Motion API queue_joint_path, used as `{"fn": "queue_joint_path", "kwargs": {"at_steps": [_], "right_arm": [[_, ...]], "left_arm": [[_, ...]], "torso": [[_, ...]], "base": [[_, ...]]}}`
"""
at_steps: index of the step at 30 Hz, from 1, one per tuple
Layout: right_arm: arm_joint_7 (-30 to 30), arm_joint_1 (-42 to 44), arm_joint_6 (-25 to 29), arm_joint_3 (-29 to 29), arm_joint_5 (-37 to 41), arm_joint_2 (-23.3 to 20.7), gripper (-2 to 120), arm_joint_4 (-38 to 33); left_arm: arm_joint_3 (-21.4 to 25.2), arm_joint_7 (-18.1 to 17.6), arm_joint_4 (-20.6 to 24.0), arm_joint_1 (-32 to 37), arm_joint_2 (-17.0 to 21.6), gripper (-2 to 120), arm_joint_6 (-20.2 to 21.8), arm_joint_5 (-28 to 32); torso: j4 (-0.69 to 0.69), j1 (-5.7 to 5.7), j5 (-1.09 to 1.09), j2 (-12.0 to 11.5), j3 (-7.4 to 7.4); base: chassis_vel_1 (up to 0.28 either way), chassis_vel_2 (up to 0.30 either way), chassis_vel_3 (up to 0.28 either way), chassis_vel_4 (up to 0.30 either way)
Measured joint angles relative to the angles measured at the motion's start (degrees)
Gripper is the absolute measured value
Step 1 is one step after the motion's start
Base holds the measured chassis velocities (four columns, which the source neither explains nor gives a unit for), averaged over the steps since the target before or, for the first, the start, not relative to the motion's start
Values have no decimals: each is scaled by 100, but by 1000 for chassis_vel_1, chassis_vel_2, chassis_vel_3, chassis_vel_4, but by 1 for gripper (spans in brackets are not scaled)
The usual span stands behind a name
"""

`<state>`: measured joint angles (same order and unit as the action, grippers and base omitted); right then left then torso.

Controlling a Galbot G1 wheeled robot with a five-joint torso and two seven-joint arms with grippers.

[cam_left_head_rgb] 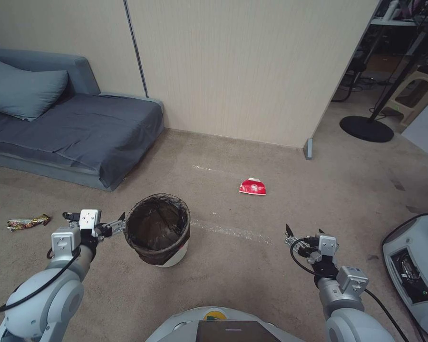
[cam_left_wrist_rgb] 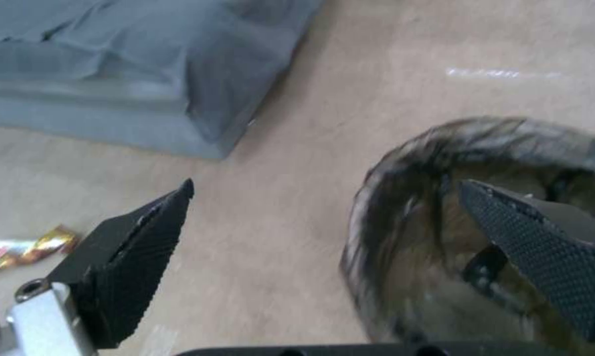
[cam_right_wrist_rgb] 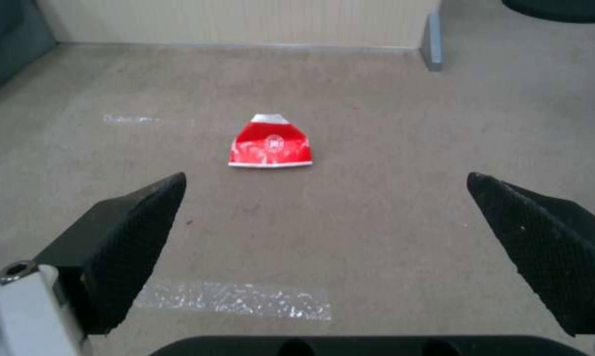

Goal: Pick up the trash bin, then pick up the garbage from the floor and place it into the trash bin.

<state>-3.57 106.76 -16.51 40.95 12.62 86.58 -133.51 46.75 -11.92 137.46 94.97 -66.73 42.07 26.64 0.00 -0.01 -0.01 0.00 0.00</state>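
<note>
In the head view, the trash bin (cam_left_head_rgb: 158, 229) stands upright on the floor (cam_left_head_rgb: 252, 266), its dark liner folded over the rim. The left gripper (cam_left_head_rgb: 121, 224) sits right at the bin's rim, fingers spread apart. A red packet (cam_left_head_rgb: 252, 186) lies on the carpet well ahead of the right gripper (cam_left_head_rgb: 304, 233), whose fingers are also spread and hold nothing. A snack wrapper (cam_left_head_rgb: 28, 221) lies well outside the left fingers, near the grey sofa (cam_left_head_rgb: 71, 128).

In the left wrist view, one finger (cam_left_wrist_rgb: 541, 257) reaches over the bin's mouth while the other (cam_left_wrist_rgb: 136, 257) stays outside above carpet; the rim (cam_left_wrist_rgb: 383, 198) lies between them.

In the right wrist view, the packet (cam_right_wrist_rgb: 270, 144) lies ahead of and between the open fingers (cam_right_wrist_rgb: 129, 232), apart from both.
</note>
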Motion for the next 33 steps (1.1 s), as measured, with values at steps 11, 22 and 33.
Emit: {"fn": "queue_joint_path", "kwargs": {"at_steps": [11,22,33], "right_arm": [[-2,-86,-46,-116,-55,-104,100,106],[-4,-101,-53,-161,-116,-117,100,185],[-8,-102,-51,-175,-145,-105,100,212]], "left_arm": [[-344,60,-954,-784,473,100,4,791],[-1115,20,-2233,-1242,473,100,14,699],[-1388,-9,-2784,-1457,370,100,-1,668]], "torso": [[1,0,0,0,1],[-1,0,0,0,1],[0,0,5,0,0]], "base": [[0,0,0,0],[0,0,0,0],[0,0,0,0]]}}
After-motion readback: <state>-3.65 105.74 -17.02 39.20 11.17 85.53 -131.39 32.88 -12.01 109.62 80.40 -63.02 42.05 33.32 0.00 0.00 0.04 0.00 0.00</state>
